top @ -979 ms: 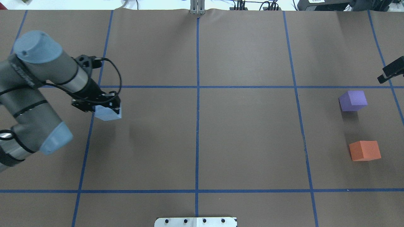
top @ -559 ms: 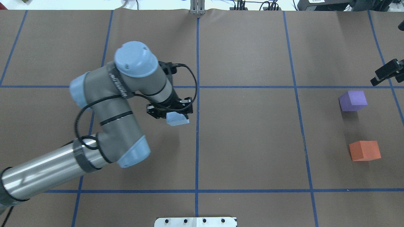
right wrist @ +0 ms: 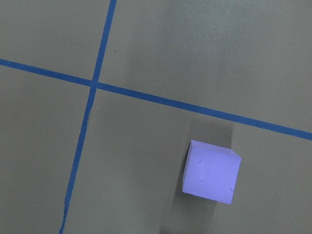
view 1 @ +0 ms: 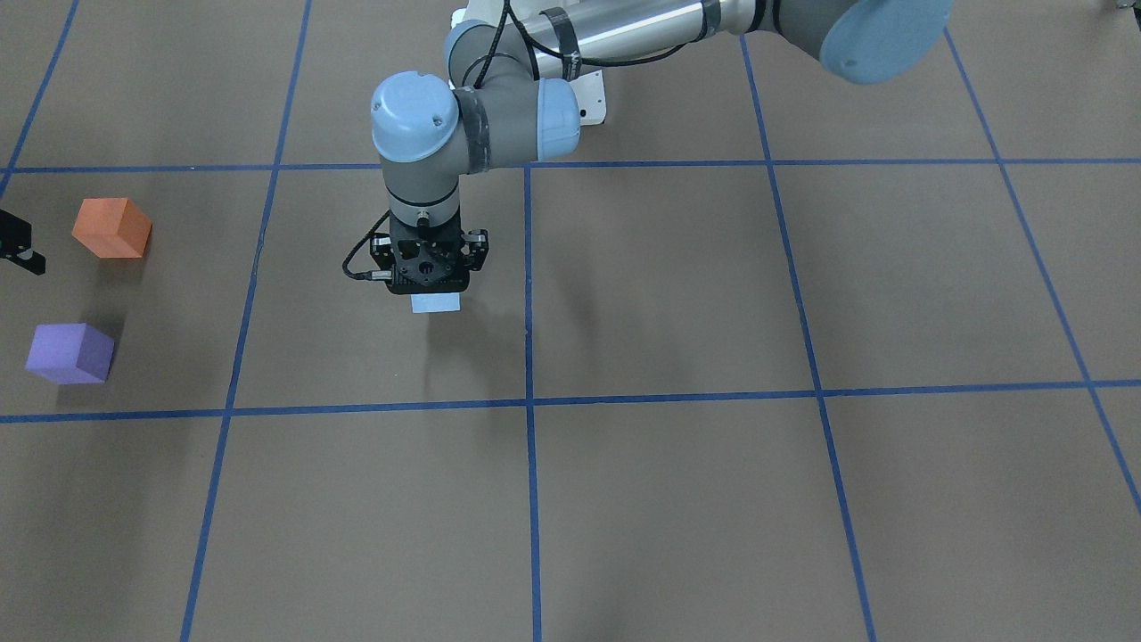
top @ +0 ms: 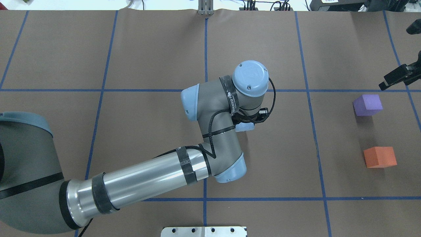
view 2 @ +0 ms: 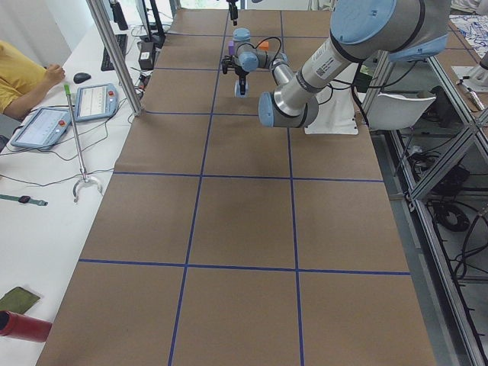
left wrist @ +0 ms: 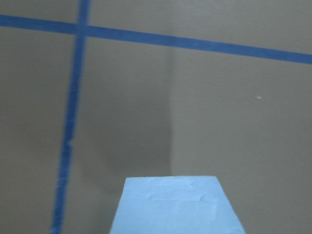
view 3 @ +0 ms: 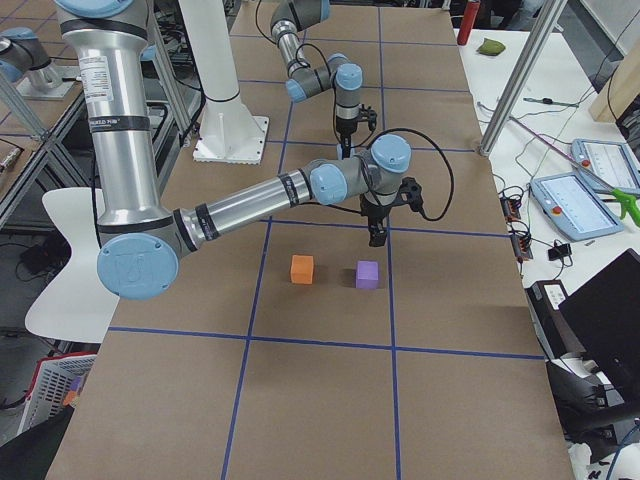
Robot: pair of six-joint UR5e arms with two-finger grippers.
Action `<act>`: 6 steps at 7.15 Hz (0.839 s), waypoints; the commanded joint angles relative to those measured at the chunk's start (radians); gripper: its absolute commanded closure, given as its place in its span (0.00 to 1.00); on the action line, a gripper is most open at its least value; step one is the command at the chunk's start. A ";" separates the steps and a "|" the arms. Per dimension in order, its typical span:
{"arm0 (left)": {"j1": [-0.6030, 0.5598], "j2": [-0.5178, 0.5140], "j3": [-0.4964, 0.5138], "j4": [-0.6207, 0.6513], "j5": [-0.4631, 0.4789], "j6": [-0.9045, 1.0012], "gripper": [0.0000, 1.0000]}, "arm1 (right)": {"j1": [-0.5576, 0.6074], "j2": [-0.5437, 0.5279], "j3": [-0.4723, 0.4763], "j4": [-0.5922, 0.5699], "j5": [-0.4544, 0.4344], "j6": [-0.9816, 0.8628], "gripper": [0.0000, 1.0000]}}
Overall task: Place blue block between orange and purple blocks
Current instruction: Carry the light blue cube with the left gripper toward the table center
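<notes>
Blue block clamped in left claw above mid worktop, well apart from orange block, purple block. Judged light, soft foam; opposite flat faces best gripped. Right claw: spread wide open.

I read blue block as pale sky blue. Orange block flat orange, purple block lilac. Table brown, blue tape grid. Left arm grey, silver, light-blue caps; left gripper black.

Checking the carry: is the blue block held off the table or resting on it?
Held off it: left gripper clamps blue block, shadow apart below.
</notes>
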 commanded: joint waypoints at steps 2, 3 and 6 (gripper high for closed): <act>0.041 -0.055 0.090 -0.009 0.055 0.017 0.38 | -0.010 0.006 0.004 0.006 0.026 0.000 0.00; 0.041 -0.055 0.092 -0.009 0.069 0.037 0.04 | -0.012 0.008 0.004 0.009 0.034 -0.001 0.00; -0.001 -0.054 0.024 0.013 0.045 0.039 0.00 | -0.036 0.010 -0.001 0.039 0.032 0.035 0.00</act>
